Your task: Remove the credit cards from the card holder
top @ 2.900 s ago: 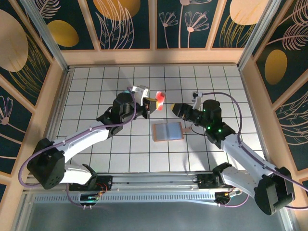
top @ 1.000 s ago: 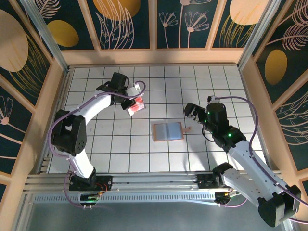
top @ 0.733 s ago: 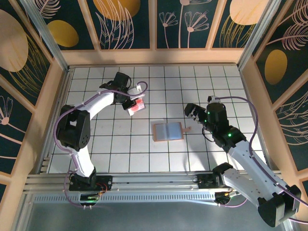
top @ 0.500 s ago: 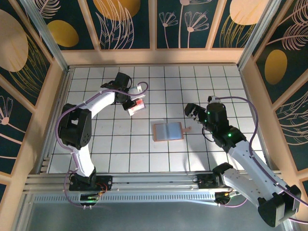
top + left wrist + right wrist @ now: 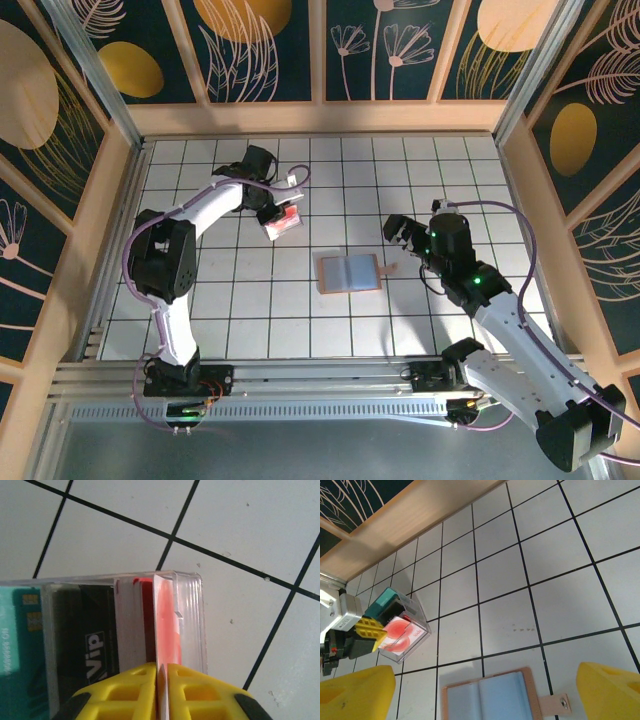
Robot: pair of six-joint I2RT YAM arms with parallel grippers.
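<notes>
Salmon-tan at its border and blue-grey inside, the card holder (image 5: 349, 273) lies opened flat near the middle of the white gridded table (image 5: 450, 160). In the overhead view its closing tab (image 5: 388, 268) sticks out at 3 o'clock.

At about 10 o'clock from it, well apart, sits a clear box (image 5: 283, 222) with the left gripper (image 5: 272, 213) at its mouth. In the left wrist view the yellow fingers (image 5: 125, 690) stand very narrow, pinched on the thin edge of a red card (image 5: 167, 630) that reaches into the box against its clear wall. Beside the red card, toward 9 o'clock, come a pale stack seen edge-on, then a black card (image 5: 85, 630) and a teal card (image 5: 20, 635).

The black card carries the white letters "Vip", and nothing more of its print can be read. The teal card has two gold chip patches and a line of small pale characters running sideways, too blurred to make out. The red card's face shows two red round patches on a paler ground in the right wrist view, with no legible writing.

The right gripper (image 5: 398, 232) hangs at about 2 o'clock from the card holder, its jaws spread wide and holding nothing. In its own camera the two yellow fingertips sit at the bottom corners, with the open holder between them.
</notes>
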